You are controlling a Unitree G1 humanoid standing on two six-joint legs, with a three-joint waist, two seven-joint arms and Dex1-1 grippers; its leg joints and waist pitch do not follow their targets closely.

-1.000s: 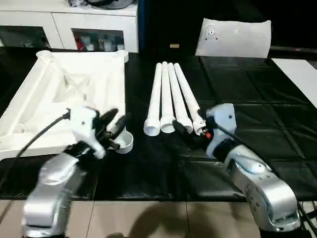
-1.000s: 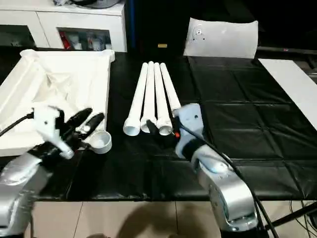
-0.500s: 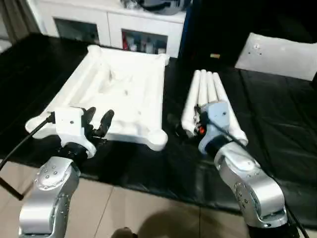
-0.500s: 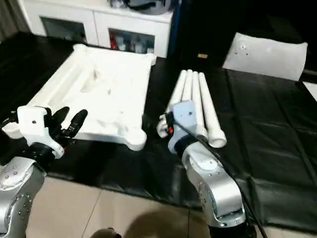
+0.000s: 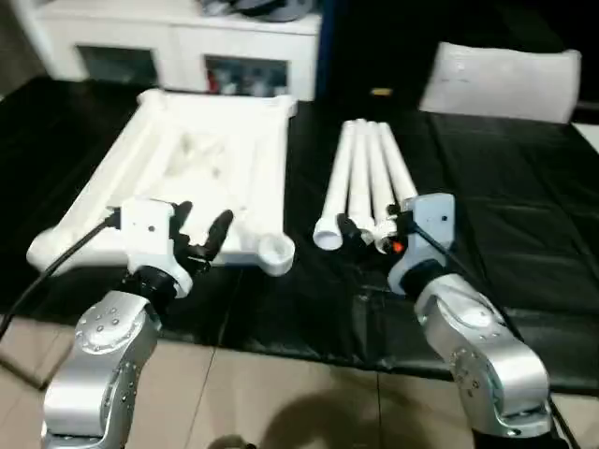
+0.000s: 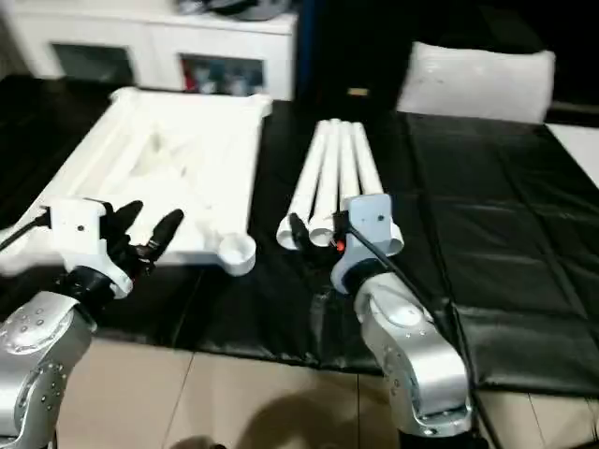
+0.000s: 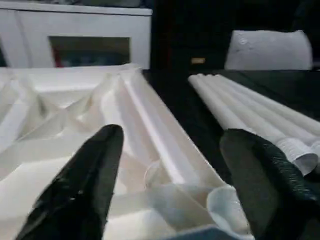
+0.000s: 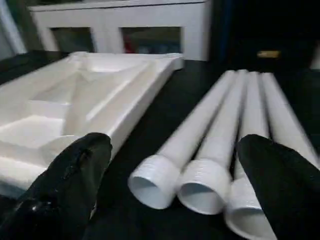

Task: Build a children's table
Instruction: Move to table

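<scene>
Table top [image 5: 201, 173] lay underside-up just ahead of my left gripper [image 5: 201, 234], fingers spread, empty, lined up on its corner socket [image 5: 276, 251]. Legs [image 5: 365, 182] waited beyond my wide-open, empty right gripper [image 5: 367, 231].

One white square table top [image 5: 201, 168] lies ribbed side up at centre left; four white tapered legs [image 5: 367, 178] lie side by side at centre; two grippers.
</scene>
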